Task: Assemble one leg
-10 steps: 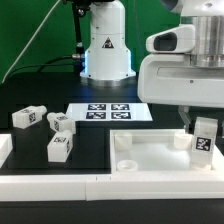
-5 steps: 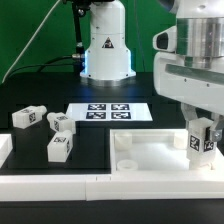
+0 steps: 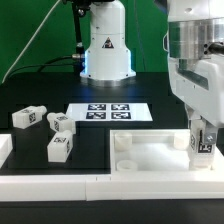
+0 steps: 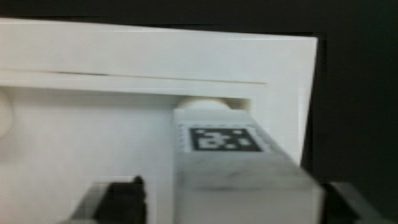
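Note:
My gripper (image 3: 203, 138) is shut on one leg (image 3: 203, 145), a white oblong block with a black-and-white marker, held upright at the exterior view's right. It stands in the near right corner of the large flat white tray-like piece (image 3: 150, 165). In the wrist view the leg (image 4: 231, 165) runs between my dark fingers (image 4: 125, 200), its end near a small round post (image 4: 217, 103) in the corner of the tray piece (image 4: 107, 110). Three more legs (image 3: 27, 117) (image 3: 62, 123) (image 3: 60, 148) lie on the black table at the left.
The marker board (image 3: 108, 112) lies flat behind the tray piece. The robot's white base (image 3: 107, 45) stands at the back. A white raised ledge (image 3: 50, 186) runs along the table's front edge. Another round post (image 3: 127, 164) sits in the tray piece's near left corner.
My gripper has turned with the leg in it, still at the tray piece's near right corner. The loose legs have not moved.

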{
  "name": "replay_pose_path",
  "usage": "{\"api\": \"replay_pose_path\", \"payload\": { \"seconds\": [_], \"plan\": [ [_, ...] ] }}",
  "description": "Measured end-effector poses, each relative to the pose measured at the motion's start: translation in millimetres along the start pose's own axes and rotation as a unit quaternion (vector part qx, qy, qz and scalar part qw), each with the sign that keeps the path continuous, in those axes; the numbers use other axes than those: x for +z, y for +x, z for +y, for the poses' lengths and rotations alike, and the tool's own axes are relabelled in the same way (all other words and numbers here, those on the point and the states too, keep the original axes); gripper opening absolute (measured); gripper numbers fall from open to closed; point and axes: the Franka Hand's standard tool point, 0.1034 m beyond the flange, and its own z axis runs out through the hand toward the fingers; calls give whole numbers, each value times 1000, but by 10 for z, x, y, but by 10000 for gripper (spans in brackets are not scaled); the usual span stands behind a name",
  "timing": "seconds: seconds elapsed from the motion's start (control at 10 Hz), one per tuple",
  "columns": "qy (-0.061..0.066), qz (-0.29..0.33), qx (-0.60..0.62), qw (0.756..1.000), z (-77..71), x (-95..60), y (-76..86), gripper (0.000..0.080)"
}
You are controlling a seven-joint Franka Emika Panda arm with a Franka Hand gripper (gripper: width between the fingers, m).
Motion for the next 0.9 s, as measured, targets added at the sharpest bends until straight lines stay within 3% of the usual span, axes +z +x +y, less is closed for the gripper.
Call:
{"api": "replay_pose_path", "payload": {
  "seconds": [0.1, 0.2, 0.3, 0.6, 0.7, 0.9],
  "plan": [
    [-10, 0, -100, 995, 10, 0, -10, 579],
    [-11, 0, -190, 982, -1, -5, -24, 579],
    [-10, -2, -270, 963, 0, -4, -55, 634],
    [-11, -3, -359, 933, 5, -5, -73, 649],
    [-15, -1, -424, 906, 6, -6, -52, 649],
    [-30, 10, -599, 800, -6, 13, 1, 649]
  ]
}}
